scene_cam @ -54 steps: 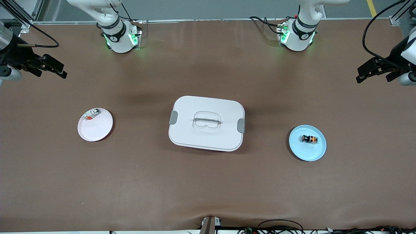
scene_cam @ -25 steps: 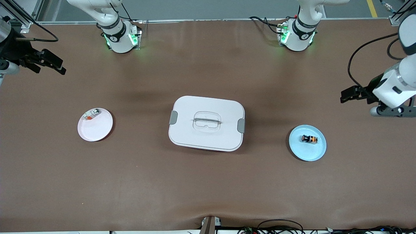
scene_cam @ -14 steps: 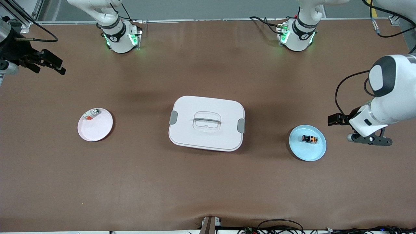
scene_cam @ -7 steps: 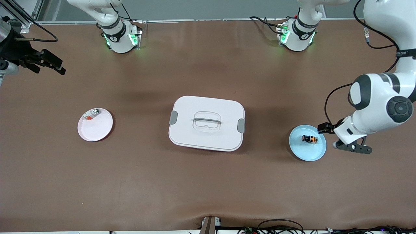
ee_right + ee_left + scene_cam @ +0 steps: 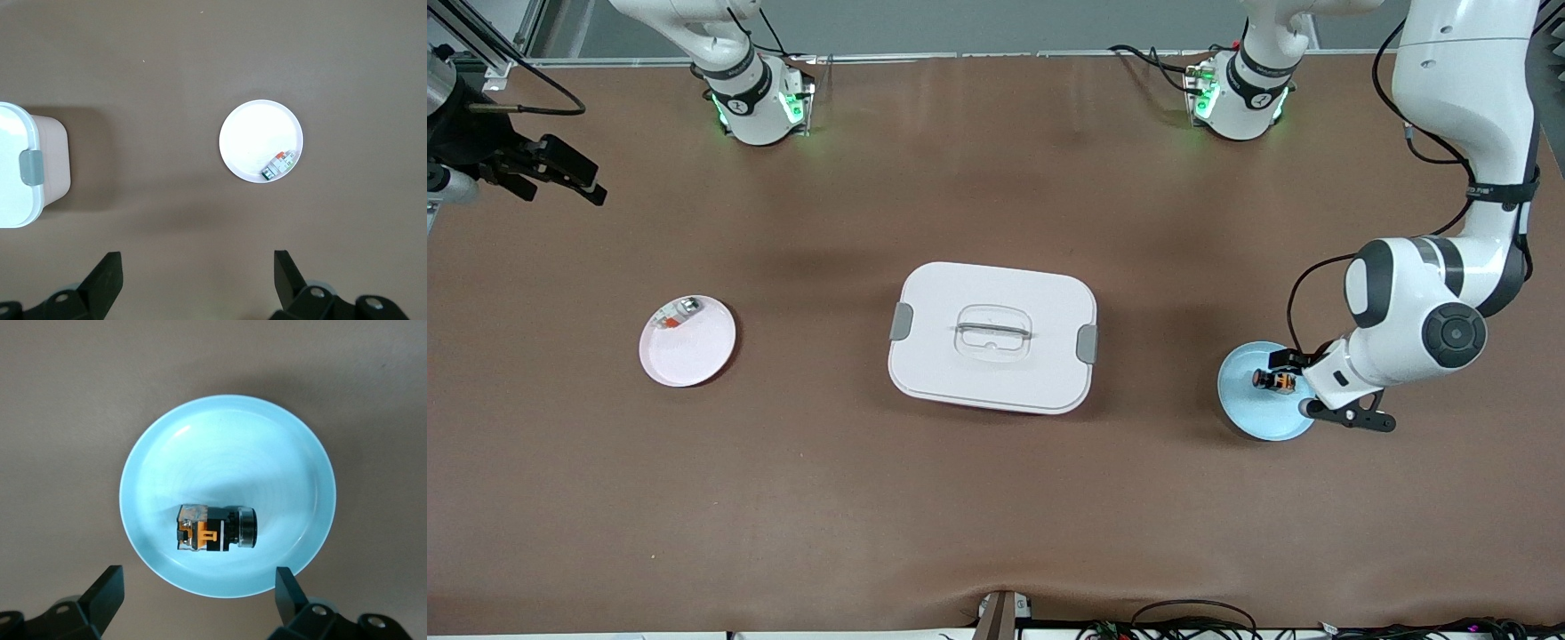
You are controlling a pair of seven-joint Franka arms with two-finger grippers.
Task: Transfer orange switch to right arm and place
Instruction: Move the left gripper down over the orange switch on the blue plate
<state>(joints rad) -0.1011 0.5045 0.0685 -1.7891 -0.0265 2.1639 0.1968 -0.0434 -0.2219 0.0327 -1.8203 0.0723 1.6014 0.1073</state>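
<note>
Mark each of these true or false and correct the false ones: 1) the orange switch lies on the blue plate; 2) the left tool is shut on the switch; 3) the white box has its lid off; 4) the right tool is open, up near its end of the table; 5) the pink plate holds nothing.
1) True: the orange switch lies on its side on the blue plate.
2) False: the left tool is open over the plate, fingers apart, not touching the switch.
3) False: the white box is closed, lid on.
4) True: the right tool is open and waits there.
5) False: the pink plate holds a small silver-and-clear piece near its rim.
</note>
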